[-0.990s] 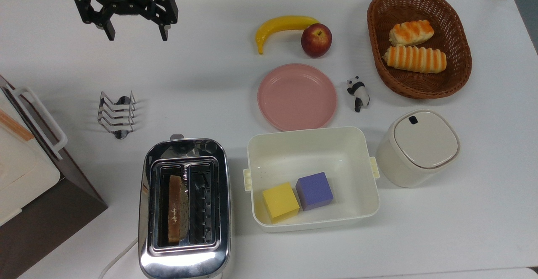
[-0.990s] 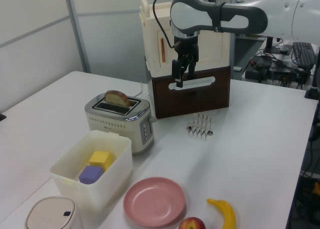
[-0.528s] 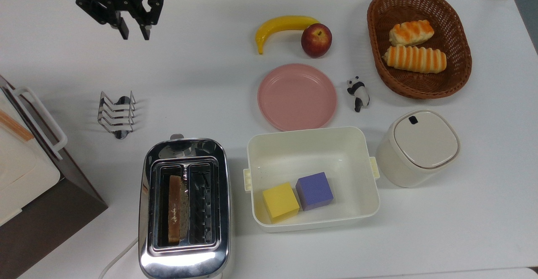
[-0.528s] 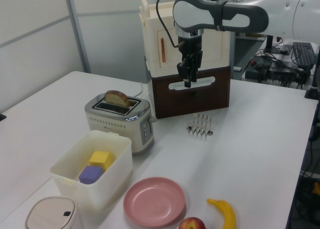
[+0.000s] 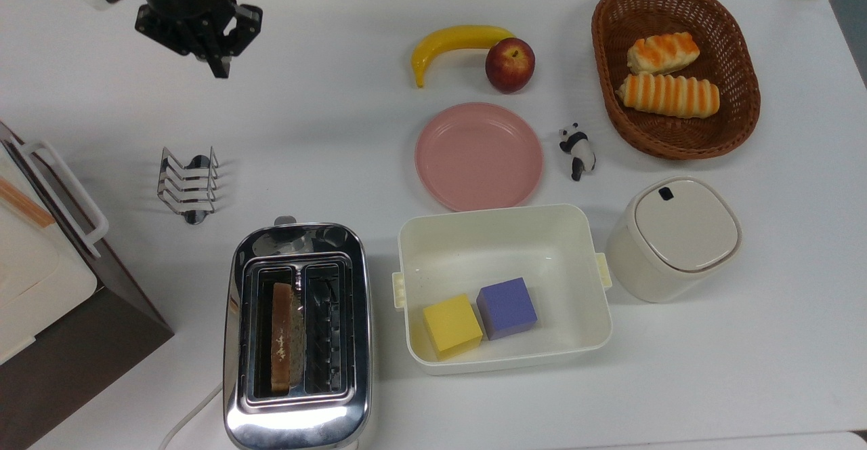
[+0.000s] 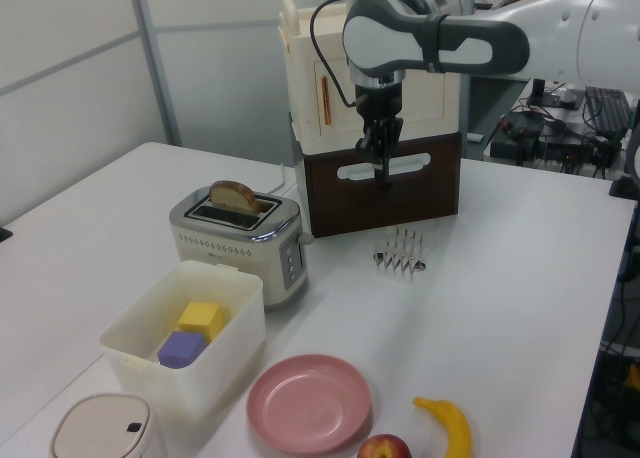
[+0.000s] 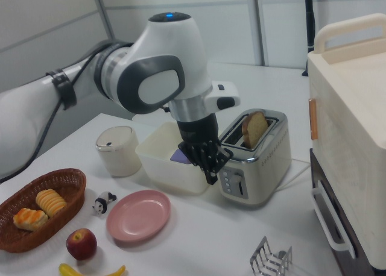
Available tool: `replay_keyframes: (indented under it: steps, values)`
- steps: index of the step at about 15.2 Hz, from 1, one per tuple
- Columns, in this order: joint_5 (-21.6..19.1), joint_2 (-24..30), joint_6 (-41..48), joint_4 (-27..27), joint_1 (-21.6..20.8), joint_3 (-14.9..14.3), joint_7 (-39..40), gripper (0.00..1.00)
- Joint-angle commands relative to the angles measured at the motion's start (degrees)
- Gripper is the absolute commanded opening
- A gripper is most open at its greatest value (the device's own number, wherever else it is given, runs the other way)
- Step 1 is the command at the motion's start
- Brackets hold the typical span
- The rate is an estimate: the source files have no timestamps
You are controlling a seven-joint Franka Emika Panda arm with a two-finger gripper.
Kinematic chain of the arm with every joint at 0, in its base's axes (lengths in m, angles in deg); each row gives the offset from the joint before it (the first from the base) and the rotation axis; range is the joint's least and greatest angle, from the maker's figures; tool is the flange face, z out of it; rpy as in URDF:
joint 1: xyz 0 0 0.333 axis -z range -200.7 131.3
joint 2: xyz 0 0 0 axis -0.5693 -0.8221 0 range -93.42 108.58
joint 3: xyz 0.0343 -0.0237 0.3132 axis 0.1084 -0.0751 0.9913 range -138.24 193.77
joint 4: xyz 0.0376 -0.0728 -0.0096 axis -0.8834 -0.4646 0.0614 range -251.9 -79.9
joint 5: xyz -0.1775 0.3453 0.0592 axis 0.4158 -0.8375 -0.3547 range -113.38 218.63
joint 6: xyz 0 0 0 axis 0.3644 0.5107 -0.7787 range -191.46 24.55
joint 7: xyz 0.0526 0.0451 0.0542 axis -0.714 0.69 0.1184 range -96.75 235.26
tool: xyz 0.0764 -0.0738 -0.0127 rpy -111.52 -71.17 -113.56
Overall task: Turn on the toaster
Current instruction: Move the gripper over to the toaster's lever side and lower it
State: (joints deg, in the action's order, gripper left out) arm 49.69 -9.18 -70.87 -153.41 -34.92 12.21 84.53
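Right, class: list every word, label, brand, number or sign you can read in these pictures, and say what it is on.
No readable text on anything.
The toaster has small buttons on its end panel; any markings there are too small to read.

No words, brands or numbers can be read on any object. The small buttons on the shiny chrome two-slot toaster [image 7: 254,160] carry no legible marks.
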Motion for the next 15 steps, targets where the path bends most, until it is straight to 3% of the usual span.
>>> replay_keyframes:
  steps: [1, 11, 15]
  values:
    - [-1.5, -1.4, -5.8, -1.5, 0.0, 0.0, -0.7, 0.0]
    - [-8.2, -6.4, -19.3, -4.5, -0.5, 0.6, -0.7, 0.0]
    - [-8.8, -8.2, -22.6, -4.4, -0.6, 1.1, -0.7, 0.0]
